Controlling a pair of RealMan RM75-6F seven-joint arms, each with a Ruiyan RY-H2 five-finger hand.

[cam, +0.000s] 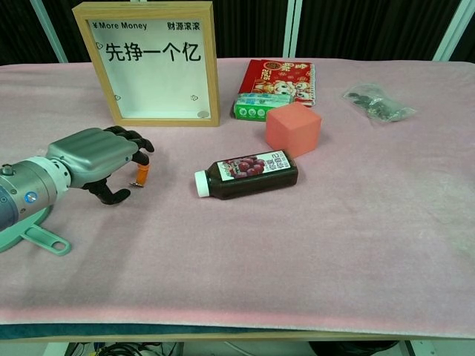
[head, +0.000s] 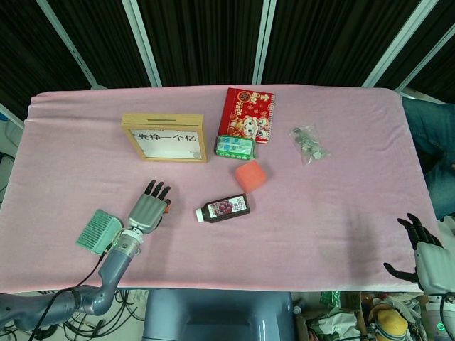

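My left hand (head: 148,207) (cam: 96,159) lies low over the pink cloth, left of a dark juice bottle (head: 225,208) (cam: 249,174) that lies on its side. Its fingers are curled, and a small orange piece (cam: 140,175) (head: 167,206) sits at the fingertips, apparently a cover worn on the index finger. A green brush (head: 98,231) (cam: 30,233) lies just left of the wrist. My right hand (head: 424,250) hangs off the table's near right corner with its fingers spread and nothing in it; the chest view does not show it.
A wooden frame with Chinese writing (head: 165,138) (cam: 152,63) stands behind the left hand. A salmon cube (head: 250,175) (cam: 293,127), a green box (head: 234,147), a red booklet (head: 249,110) and a clear bag of small parts (head: 308,142) (cam: 375,102) lie further back.
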